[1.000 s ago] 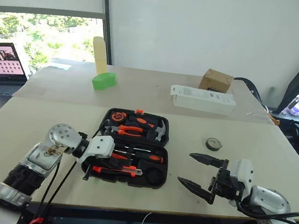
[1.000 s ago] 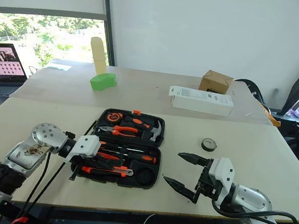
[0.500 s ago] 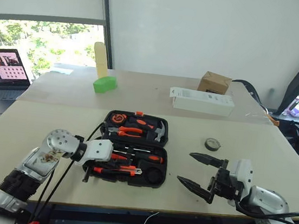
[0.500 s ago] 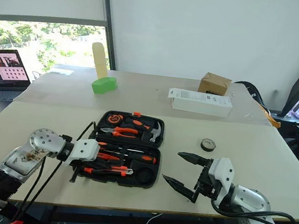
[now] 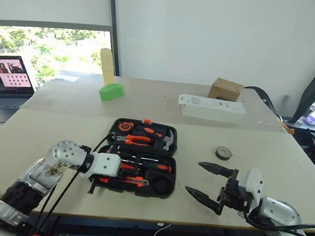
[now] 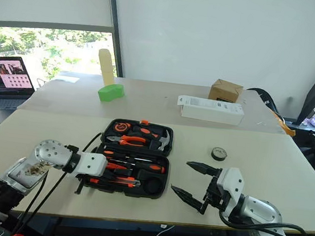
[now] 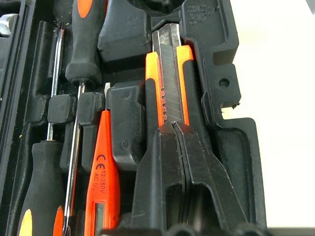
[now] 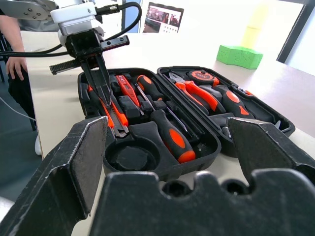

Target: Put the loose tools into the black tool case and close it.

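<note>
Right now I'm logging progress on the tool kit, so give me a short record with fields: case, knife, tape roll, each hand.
case: black tool case open flat on the table
knife: utility knife lying in its recess
tape roll: small black tape roll loose on the table, right of the case; round recess has no roll in it
left hand: shut, tips on the knife
right hand: open, holding nothing, right of the case

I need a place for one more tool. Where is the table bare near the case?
Bare: table left of the tool case, and behind the case up to the white box. Crowded: right of the case, with tape roll and open right gripper.
</note>
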